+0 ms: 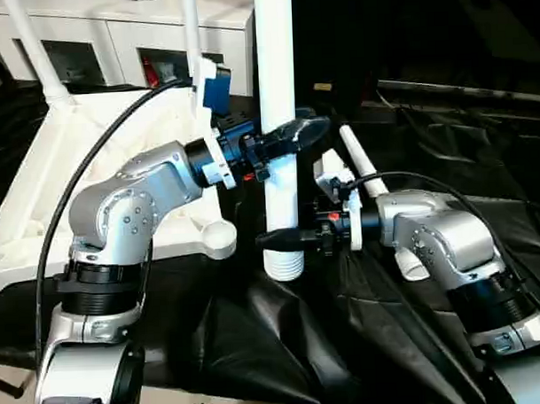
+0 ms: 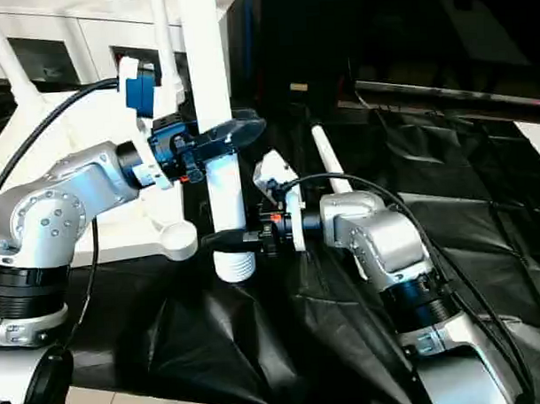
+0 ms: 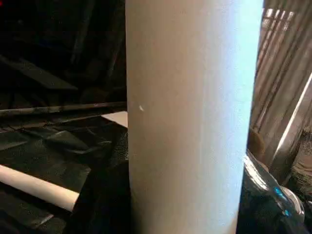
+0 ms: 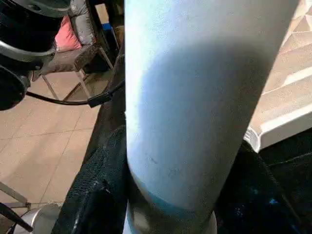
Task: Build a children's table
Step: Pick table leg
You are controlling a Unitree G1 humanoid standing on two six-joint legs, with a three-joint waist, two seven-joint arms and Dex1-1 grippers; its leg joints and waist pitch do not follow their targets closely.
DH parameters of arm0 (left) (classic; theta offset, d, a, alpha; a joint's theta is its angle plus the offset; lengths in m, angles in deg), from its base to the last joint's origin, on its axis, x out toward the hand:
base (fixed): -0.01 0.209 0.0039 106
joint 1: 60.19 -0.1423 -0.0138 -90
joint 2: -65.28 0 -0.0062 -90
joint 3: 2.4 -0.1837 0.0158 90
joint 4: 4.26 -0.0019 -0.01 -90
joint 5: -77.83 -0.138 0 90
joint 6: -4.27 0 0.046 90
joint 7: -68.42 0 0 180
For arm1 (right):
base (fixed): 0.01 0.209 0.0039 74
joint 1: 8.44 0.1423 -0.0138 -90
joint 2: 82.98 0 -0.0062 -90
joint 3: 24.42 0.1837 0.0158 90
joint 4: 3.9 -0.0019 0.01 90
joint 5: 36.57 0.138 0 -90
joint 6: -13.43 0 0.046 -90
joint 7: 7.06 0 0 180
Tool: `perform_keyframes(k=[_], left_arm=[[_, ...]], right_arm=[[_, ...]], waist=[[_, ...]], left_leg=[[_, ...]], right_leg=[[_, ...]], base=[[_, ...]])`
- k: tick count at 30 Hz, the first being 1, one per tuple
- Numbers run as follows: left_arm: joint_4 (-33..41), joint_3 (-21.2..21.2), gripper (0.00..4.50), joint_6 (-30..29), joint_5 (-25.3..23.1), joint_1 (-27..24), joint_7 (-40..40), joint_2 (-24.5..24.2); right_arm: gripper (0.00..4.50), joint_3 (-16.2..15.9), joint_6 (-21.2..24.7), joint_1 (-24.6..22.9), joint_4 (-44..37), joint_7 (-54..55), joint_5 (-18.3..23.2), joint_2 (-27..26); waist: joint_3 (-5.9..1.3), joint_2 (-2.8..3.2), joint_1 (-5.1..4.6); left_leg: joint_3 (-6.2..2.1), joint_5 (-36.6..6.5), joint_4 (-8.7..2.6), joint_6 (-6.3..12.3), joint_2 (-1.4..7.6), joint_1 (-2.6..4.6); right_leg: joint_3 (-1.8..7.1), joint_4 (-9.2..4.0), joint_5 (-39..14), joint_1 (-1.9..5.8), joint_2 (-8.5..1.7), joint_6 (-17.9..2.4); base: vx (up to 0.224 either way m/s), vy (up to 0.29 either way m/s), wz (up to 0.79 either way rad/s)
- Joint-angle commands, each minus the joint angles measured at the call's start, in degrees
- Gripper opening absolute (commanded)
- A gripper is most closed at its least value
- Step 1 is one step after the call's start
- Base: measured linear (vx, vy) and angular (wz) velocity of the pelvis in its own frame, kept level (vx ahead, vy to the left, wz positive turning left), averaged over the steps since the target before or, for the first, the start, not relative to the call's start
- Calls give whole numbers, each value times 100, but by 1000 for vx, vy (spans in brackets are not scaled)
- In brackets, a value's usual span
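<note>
A white leg [image 1: 275, 69] stands upright in the middle, its threaded end [image 1: 284, 265] just above the black cloth. My left gripper [image 1: 285, 135] is shut on the leg at mid-height, reaching in from the left. Lower down, my right gripper [image 1: 285, 240] closes around the same leg just above the thread, its fingers hugging both sides [image 4: 195, 97]. The white tabletop [image 1: 39, 201] lies underside up at the left, with a round corner socket [image 1: 220, 237] close to the held leg. Two legs [image 1: 34, 51] stand in its far sockets. Another leg [image 1: 357, 159] lies on the cloth behind my right arm.
Black cloth [image 1: 257, 344] covers the work surface in folds. A white cabinet with glass doors [image 1: 113, 39] stands behind the tabletop. A black cable [image 1: 83, 173] loops over my left forearm. Tiled floor and a chair [image 4: 63, 53] show beyond the table edge.
</note>
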Motion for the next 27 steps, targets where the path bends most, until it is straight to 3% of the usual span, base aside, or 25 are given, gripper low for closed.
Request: perform_keyframes(k=[1,3,5,7,10,12,16,20,23,25,26,27], left_arm=[[1,-12,181,34,-28,69,42,-7],[-10,-14,181,24,-49,66,-1,-4],[-40,-12,251,-70,-124,75,-202,-11],[90,-8,253,-133,59,-7,42,-50],[96,85,291,12,-8,-41,-170,56],[303,197,303,623,-147,-207,-237,235],[465,475,309,1245,-224,-379,-585,590],[832,620,309,1284,-128,-726,-822,723],[991,481,309,1332,-802,-1014,-1353,464],[947,408,309,1491,-1412,-1138,-1810,317],[935,266,309,1875,-2015,-1295,-2015,161],[943,188,309,2121,-2327,-1399,-2087,91]], right_arm=[[193,-20,23,60,16,-78,14,16],[193,-4,20,52,21,-59,15,-5],[193,30,-8,38,26,-22,12,-34],[193,123,-83,-9,24,105,24,-105],[192,245,-126,-70,11,254,75,-195],[191,498,-266,-221,-74,599,185,-417],[191,883,-442,-438,-248,1021,387,-708],[191,1389,-517,-665,-570,1492,672,-969],[191,1733,-716,-768,-678,2260,353,-989],[191,1714,-865,-811,-599,2662,-89,-868],[191,1655,-968,-860,-496,3015,-491,-748],[191,1632,-1005,-902,-460,3212,-688,-699]], waist=[[-473,3,2],[-474,-1,4],[-472,3,-3],[-471,-3,1],[-473,-13,4],[-479,-42,4],[-480,-54,13],[-452,-43,9],[-447,23,-9],[-437,23,-40],[-431,78,-23],[-436,69,-40]], left_leg=[[-8,-996,-440,-72,77,67],[-6,-1002,-439,-72,76,70],[-7,-1014,-440,-73,78,67],[-6,-1012,-442,-70,75,67],[-7,-976,-442,-86,79,63],[-9,-938,-451,-71,92,52],[-3,-915,-453,-58,92,46],[-6,-1088,-472,-69,96,58],[-18,-1192,-489,-152,81,87],[-19,-1301,-490,-225,60,87],[-50,-1316,-507,-260,68,93],[-39,-1375,-499,-270,41,92]], right_leg=[[230,-463,-1861,397,-300,-873],[230,-466,-1871,396,-301,-869],[228,-463,-1859,393,-298,-879],[226,-471,-1903,393,-305,-879],[231,-461,-1860,394,-306,-883],[232,-460,-1828,402,-326,-875],[233,-464,-1746,405,-321,-871],[229,-501,-2115,374,-325,-705],[219,-532,-2352,335,-284,-501],[206,-565,-2549,334,-266,-343],[203,-606,-2662,314,-265,-190],[194,-625,-2806,327,-267,-84]], base=[[0,0,0],[0,0,0],[0,0,0],[0,0,0],[0,0,0],[0,0,0],[0,0,0],[0,0,0],[0,0,0],[0,0,0],[0,0,0],[0,0,0]])
